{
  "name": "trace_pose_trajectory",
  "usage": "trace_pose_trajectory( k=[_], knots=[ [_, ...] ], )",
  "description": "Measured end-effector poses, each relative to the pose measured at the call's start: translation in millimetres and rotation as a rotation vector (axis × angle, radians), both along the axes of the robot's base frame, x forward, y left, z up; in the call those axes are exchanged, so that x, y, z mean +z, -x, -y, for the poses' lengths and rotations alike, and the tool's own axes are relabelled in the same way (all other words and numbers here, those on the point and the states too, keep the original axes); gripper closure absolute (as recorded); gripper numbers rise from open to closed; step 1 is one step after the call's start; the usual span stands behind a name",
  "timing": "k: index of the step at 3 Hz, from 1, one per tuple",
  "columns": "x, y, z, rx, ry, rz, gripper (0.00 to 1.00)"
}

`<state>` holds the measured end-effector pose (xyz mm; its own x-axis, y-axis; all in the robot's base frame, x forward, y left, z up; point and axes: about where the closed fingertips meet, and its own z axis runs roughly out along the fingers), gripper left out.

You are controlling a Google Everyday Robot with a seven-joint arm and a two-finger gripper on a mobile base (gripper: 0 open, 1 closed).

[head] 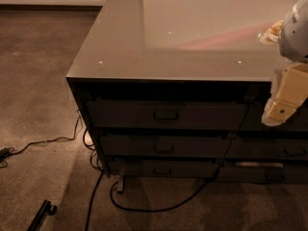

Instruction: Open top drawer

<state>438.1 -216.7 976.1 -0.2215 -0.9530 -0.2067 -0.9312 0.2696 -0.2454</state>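
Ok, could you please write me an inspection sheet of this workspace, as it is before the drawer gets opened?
Surface: countertop, glossy, reflecting light.
Job's things: top drawer, shut; its pull at the centre, nothing touching it.
Clutter: dark bar lying on the floor, lower left.
Claw: claw at the right edge, in front of the neighbouring stack, well to the right of the pull.
Cables: black cables on the floor, looping below the drawers and running off to the left.
Surroundings: carpet all around; a pale wall at the back left.
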Motion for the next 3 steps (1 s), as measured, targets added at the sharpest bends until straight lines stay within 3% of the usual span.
trace_pose_trajectory(
  k=[2,3],
  knots=[
    [3,3,-7,0.002,0.018,0.030,0.00],
    [-17,0,-23,0.035,0.037,-0.013,0.00]
  ],
)
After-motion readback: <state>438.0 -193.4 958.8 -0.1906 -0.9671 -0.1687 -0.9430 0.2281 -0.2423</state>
